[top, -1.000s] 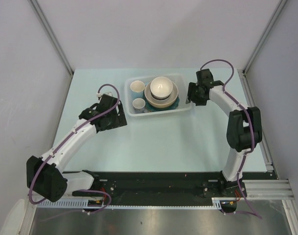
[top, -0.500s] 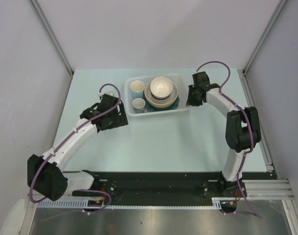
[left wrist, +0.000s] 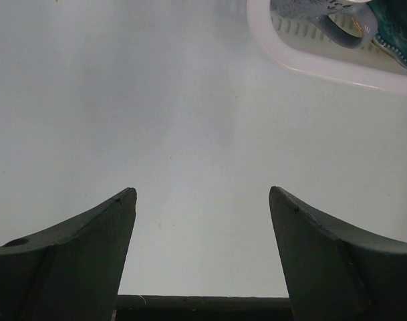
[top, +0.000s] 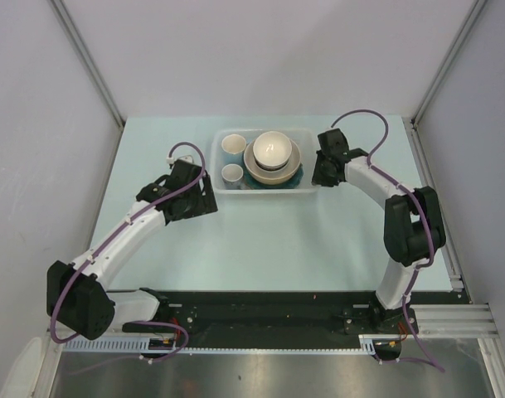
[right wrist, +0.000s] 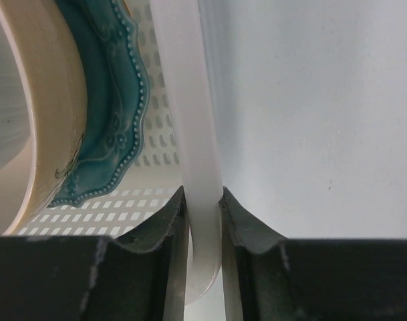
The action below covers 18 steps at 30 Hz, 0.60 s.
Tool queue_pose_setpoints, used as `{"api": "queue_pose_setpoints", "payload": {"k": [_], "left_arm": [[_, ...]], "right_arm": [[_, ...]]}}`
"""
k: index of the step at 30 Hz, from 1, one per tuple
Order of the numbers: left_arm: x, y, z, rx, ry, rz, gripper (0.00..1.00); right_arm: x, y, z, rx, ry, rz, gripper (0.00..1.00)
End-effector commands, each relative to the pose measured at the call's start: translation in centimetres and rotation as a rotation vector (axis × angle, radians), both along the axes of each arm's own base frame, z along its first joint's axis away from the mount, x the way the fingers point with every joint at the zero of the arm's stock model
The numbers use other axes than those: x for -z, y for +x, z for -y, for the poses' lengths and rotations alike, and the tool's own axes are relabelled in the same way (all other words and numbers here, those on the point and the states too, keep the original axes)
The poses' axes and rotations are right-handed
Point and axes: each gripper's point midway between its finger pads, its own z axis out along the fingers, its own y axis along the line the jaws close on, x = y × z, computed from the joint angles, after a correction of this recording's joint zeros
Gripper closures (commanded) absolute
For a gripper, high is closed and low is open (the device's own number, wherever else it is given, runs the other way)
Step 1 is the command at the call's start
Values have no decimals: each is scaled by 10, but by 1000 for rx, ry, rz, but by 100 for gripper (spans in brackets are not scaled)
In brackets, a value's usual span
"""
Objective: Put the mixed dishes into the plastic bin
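**Right jaws clamp the bin's rim on a pale green table**

The table (top: 277,240) is a smooth, matte, pale mint-green sheet, bare apart from a few tiny specks seen from the left wrist. Plain grey-white wall panels close it in on three sides, with slanting aluminium posts (top: 86,62) at the corners. A black base rail (top: 260,311) runs along the near edge, and brushed metal sheeting (top: 260,373) lies in front of it.

The plastic bin (top: 269,189) sits toward the far middle of the table. Inside it, on the right, a stack has a white bowl (top: 272,148) on top of a tan dish (top: 256,159), with a teal scalloped plate (right wrist: 116,114) at the bottom. Two small mugs (top: 233,147) stand on the left, one behind the other.

The right gripper (right wrist: 202,197) is at the bin's right side. Its jaws are pinched on the white rim, one finger inside the perforated wall and one outside.

The left gripper (left wrist: 200,194) hangs just off the bin's left near corner. Its jaws are spread wide over bare table and hold nothing.
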Motion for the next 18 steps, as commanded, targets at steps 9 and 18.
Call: {"api": "queue_pose_setpoints", "payload": {"k": [9, 18], "left_arm": [[-3, 5, 14, 60, -44, 31, 15], [-13, 8, 23, 72, -115, 92, 14]], "right_arm": [[-26, -25, 16, 49, -10, -4, 41], [-91, -49, 35, 38, 2, 123, 38]]}}
